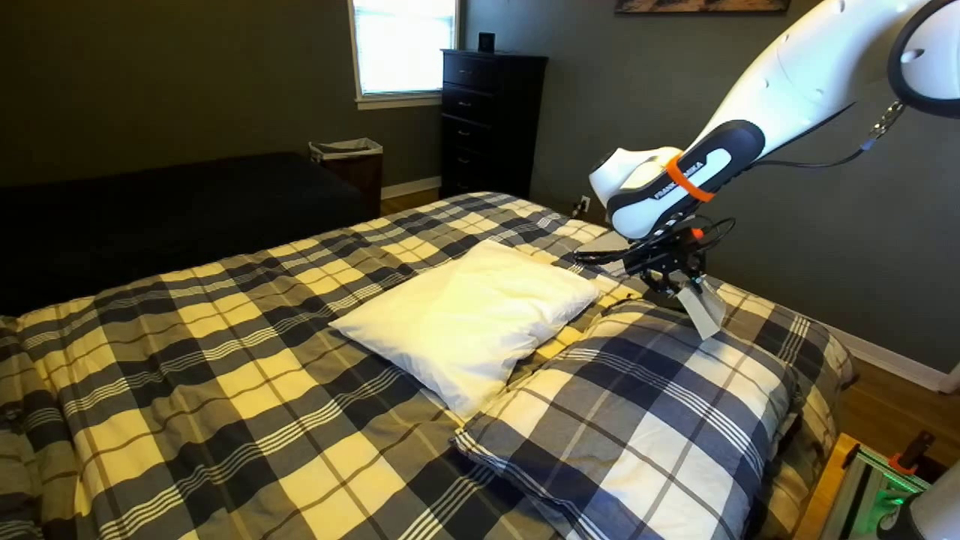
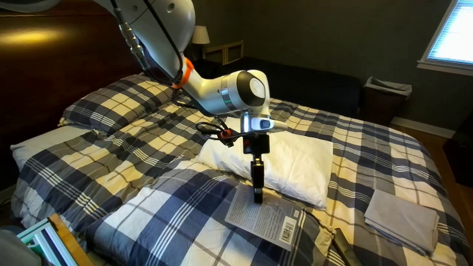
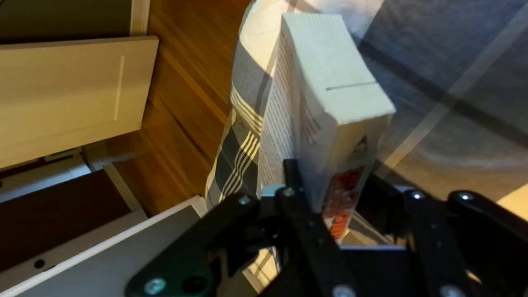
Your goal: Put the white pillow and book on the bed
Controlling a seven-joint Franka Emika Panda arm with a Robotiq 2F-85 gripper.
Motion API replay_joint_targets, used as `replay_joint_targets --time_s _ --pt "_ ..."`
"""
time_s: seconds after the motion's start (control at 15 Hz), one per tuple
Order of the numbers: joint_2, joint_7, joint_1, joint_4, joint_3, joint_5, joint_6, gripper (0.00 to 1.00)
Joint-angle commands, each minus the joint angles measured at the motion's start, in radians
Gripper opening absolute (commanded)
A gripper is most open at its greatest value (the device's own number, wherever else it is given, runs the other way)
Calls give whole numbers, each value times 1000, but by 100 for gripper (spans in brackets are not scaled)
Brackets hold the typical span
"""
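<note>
In an exterior view the one arm (image 2: 162, 40) slants in from the left, and below it the Robotiq gripper (image 2: 258, 197) is clamped on the thick grey book (image 2: 255, 221); the wrist view shows the jaws against both covers, close to a narrow red-lettered face (image 3: 350, 173), probably the spine. The book hangs under the gripper by its far long edge, its long axis running left to right across the grip and dipping toward the barcode (image 2: 288, 229) at right, with the hold left of the middle. It leans rather than lies flat, and whether it touches what is beneath cannot be told. Setting it down seems to call for lowering it straight and flattening that tilt before the jaws part; on a puffy surface it could slide to the right. On the bed (image 2: 384, 155), left to right, come a plaid pillow (image 2: 120, 101) by the wooden headboard (image 2: 40, 62), a second plaid pillow (image 2: 192, 221) on the near side under the book, the white pillow (image 2: 299, 162) beyond the gripper on the far side, and a folded grey cloth (image 2: 401, 221) at near right. With the white pillow already there, only the book seems left to place. The room behind holds a lamp (image 2: 200, 35) at left, a long, low dark shape (image 2: 317, 83), a lined wastebasket (image 2: 382, 105) and, at right, a bright window (image 2: 454, 40).
</note>
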Motion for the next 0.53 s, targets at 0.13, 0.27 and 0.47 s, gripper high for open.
replay_joint_targets --time_s 0.13,0.27,0.47 --pt "-47 4 -68 3 10 -12 -3 33" --pt "-57 4 -79 3 9 -11 -2 33" --pt "-57 4 -77 1 11 -11 -2 33"
